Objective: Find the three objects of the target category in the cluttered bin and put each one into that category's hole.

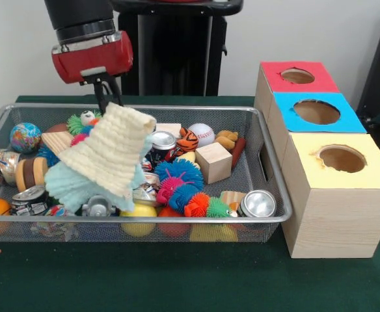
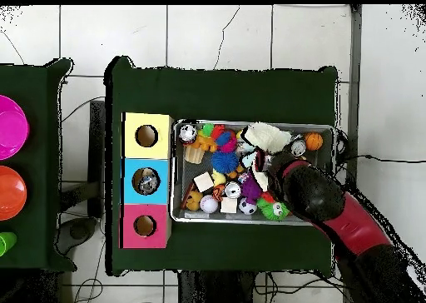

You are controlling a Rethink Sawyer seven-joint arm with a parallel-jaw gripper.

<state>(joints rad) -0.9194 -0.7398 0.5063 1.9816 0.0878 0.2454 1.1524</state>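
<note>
Front view: gripper (image 1: 109,97) clenched on cream cloth (image 1: 115,153), lifted by one corner above bin (image 1: 268,170), likely to clear it for carrying toward holes (image 1: 316,112).

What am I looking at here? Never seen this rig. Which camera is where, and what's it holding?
It is a single red and black robot arm with a gripper at its end. One picture faces the robot from across the table; the other looks straight down. On the green-covered table sits a wire mesh bin full of small toys, balls, cans and wooden blocks. Beside it stand three wooden boxes with round holes: a red-topped box, a blue-topped box and a yellow-topped box. The gripper lifts a cream knitted cloth above the clutter.
</note>
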